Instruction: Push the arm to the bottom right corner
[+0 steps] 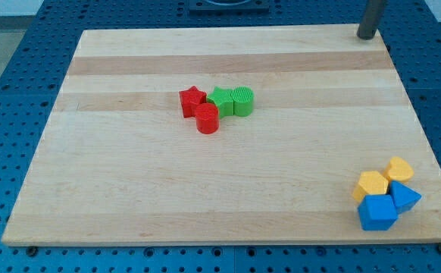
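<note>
My rod comes down at the view's top right, and my tip (366, 36) rests at the board's top right corner, far from all blocks. A red star block (192, 101), a red cylinder (207, 120), a green star block (220, 101) and a green cylinder (242, 101) sit bunched together left of the board's middle. Near the bottom right corner lie a yellow hexagon block (372, 184), a yellow heart block (399, 168), a blue cube (376, 212) and a blue triangle block (405, 199), clustered and touching.
The wooden board (129, 189) lies on a blue perforated table (8, 61). A dark fixture (226, 6) sits beyond the board's top edge.
</note>
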`<state>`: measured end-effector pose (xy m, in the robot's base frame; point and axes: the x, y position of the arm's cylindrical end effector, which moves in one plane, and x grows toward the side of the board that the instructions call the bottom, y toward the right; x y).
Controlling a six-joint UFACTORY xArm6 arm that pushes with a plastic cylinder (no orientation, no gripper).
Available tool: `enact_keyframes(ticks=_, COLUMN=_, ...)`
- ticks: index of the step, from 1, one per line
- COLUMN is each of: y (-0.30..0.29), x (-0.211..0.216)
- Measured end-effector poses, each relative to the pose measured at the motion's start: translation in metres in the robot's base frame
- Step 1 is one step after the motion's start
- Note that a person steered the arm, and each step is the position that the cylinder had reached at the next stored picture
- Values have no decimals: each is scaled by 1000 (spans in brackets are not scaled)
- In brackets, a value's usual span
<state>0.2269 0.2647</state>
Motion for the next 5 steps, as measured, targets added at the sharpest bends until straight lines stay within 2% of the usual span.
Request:
enact_keyframes(ticks=2, y=-4, x=-2)
enact_keyframes(ticks=4, y=-43, x=54)
enact_keyframes(ticks=5, y=-9, x=104)
